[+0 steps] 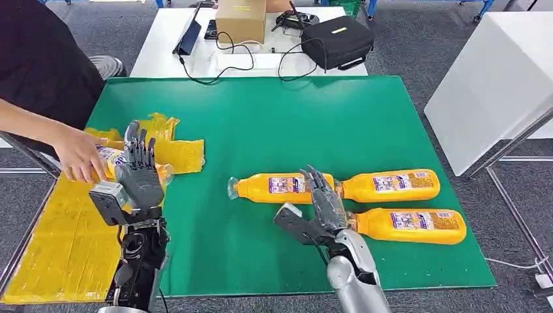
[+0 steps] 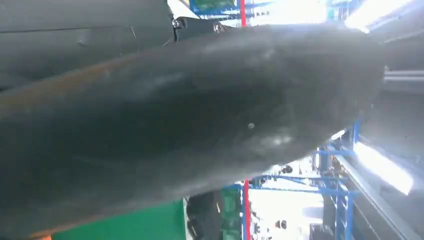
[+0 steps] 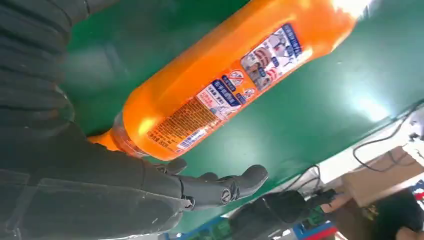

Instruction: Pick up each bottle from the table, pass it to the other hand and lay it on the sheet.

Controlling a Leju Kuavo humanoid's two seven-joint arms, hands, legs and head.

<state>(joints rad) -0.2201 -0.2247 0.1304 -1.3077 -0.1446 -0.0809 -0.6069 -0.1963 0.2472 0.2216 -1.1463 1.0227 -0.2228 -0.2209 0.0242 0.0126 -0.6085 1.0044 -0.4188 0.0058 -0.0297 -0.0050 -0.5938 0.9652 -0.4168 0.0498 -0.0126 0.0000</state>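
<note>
Green mat (image 1: 261, 117) covers the table; grey carpet around it, a white table (image 1: 163, 39) at the far side carrying a cardboard box (image 1: 240, 19), a black case (image 1: 336, 40) and cables, a white cabinet (image 1: 495, 78) at right. Yellow sheet (image 1: 59, 241) lies over the mat's near-left edge, crumpled at its far end. Three orange bottles lie on the mat at right: bottle A (image 1: 277, 188) near centre, bottle B (image 1: 391, 185) just right of it, bottle C (image 1: 411, 225) nearer. Labels are blue and white; the print is too small to read. Right hand (image 1: 326, 202), fingers apart, holds nothing and hovers between A and B. Left hand (image 1: 140, 176) is over a fourth bottle (image 1: 111, 160) on the sheet; it holds nothing. A person's hand (image 1: 78, 156) rests on that bottle.
</note>
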